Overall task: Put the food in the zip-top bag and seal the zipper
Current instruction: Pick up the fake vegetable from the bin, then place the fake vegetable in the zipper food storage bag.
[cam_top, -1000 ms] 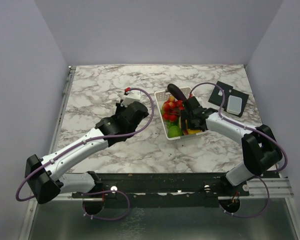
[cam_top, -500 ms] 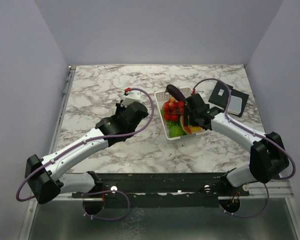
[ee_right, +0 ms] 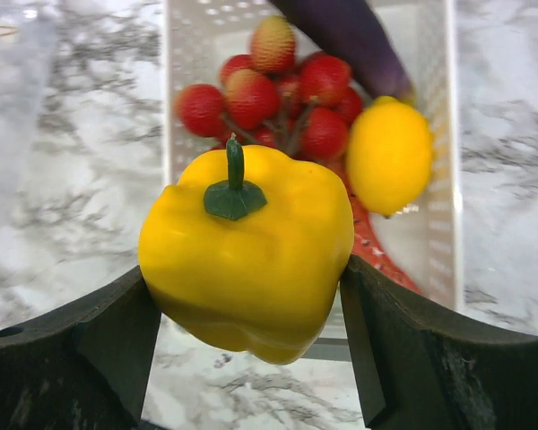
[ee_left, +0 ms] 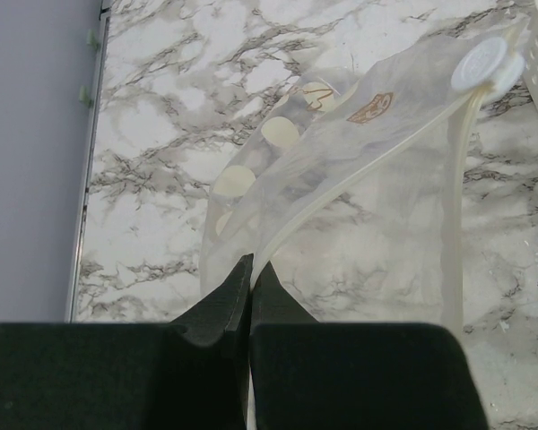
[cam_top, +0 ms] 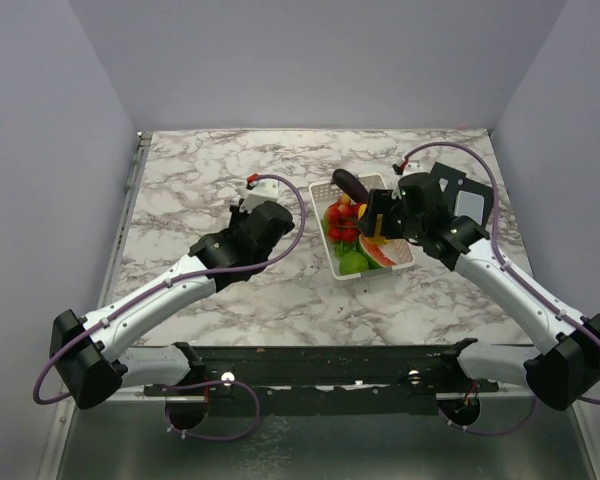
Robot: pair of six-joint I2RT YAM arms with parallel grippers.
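Note:
My right gripper is shut on a yellow bell pepper, held by its sides above the near end of the white basket. In the basket lie a red cherry cluster, a lemon, a purple eggplant and a watermelon slice. A green piece shows in the top view. My left gripper is shut on the edge of the clear zip-top bag, pinching its pale zipper strip. The bag lies on the marble left of the basket.
A white round knob sits at the bag's far corner, close to the basket wall. Two black pads with a pale rectangle lie at the back right. The marble table has a metal rail along its left edge.
The right arm has risen from the basket with the yellow pepper and its elbow has swung out to the front right. The left arm has kept still on the bag.

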